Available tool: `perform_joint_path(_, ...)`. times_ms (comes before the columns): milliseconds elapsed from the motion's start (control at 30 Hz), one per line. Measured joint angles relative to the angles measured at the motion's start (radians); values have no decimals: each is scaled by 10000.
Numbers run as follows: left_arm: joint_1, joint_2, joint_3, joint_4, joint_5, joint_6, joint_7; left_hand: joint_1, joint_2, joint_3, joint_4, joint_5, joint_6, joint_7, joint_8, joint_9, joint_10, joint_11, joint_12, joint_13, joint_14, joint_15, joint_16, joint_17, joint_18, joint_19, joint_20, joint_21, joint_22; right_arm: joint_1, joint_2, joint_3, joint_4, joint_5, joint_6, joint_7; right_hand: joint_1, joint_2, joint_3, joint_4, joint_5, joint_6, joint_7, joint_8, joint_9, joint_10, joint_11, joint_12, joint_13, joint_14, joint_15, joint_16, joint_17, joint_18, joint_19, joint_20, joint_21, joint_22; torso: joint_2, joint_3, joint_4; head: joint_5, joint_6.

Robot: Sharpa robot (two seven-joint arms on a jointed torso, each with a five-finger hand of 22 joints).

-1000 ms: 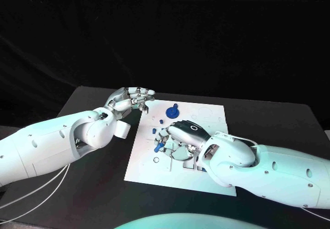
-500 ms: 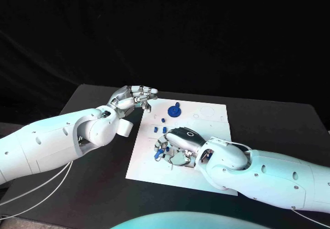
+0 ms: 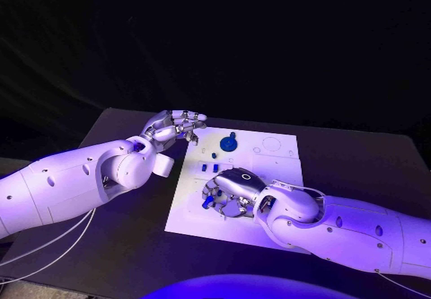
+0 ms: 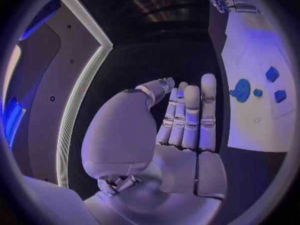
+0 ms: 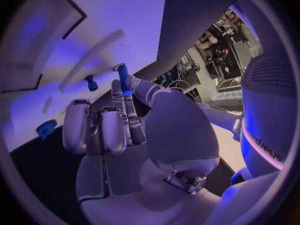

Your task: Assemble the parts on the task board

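Looking down, you see the black worktop [image 3: 117, 249] carrying the white task board [image 3: 269, 163] mid-surface. Your right robot hand [image 3: 232, 190] pinches a slim blue peg [image 5: 123, 78] over the board's near half, clearest from its wrist. Your left robot hand [image 3: 172, 129] hovers by the board's far-left corner, fingers curled, holding nothing.

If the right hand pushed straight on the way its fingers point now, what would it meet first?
Probably the task board itself. The right hand hangs low over it, fingers turned down, pinching a blue peg whose tip would likely touch first. Depth is unclear.
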Motion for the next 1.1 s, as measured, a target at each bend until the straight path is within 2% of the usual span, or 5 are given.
perform_joint_path(333,0,-9,0,-9,0,5,-9,0,0,0,0,0,0,0,0,6,0,0,0,8,0,0,0,0,0,0,0,0,0,-54,21,-9,3,-490,63,-352,5,5,-2,0,-20,-21,14,-10,65,93,-47,-38,10,0,0,0,0,0,0,0,0,8,-9,-9,-6,21,-39)
perform_joint_path(867,0,-14,-2,-25,0,12,-21,0,0,0,0,0,0,0,44,5,1,-1,0,6,0,0,0,1,0,0,0,0,-8,-74,-13,-1,144,-923,152,-589,7,7,-5,0,-4,-60,29,34,61,123,-53,-54,14,0,0,0,-67,0,-3,2,-75,6,-10,-2,-8,35,-76)
perform_joint_path(967,0,-14,-2,-25,0,13,-23,0,0,0,0,0,0,0,59,6,1,-1,0,6,0,0,0,1,-1,0,0,0,-8,-72,36,0,122,-925,179,-591,3,3,-8,3,3,-185,148,28,62,128,-47,-54,29,0,0,0,-74,0,-40,39,-125,5,-10,-2,-9,40,-80)
perform_joint_path(1000,0,-14,-2,-25,0,13,-23,0,0,0,0,0,0,0,59,10,1,-1,-1,6,0,0,0,1,0,0,0,0,-8,-72,59,0,103,-924,189,-591,-67,-67,-42,37,90,-404,245,-112,59,99,-23,-61,30,0,0,-1,-108,1,-101,93,-213,5,-10,-1,-9,41,-82)
perform_joint_path(1100,-1,-13,-2,-24,0,13,-25,0,0,0,0,0,0,0,59,13,1,-1,0,6,0,0,0,1,0,0,0,0,-7,-74,140,-21,31,-896,227,-584,-357,-352,-160,156,241,-946,322,-528,-133,-237,82,-212,22,-20,96,-57,-216,1,-233,157,-390,5,-11,-1,-12,35,-85)
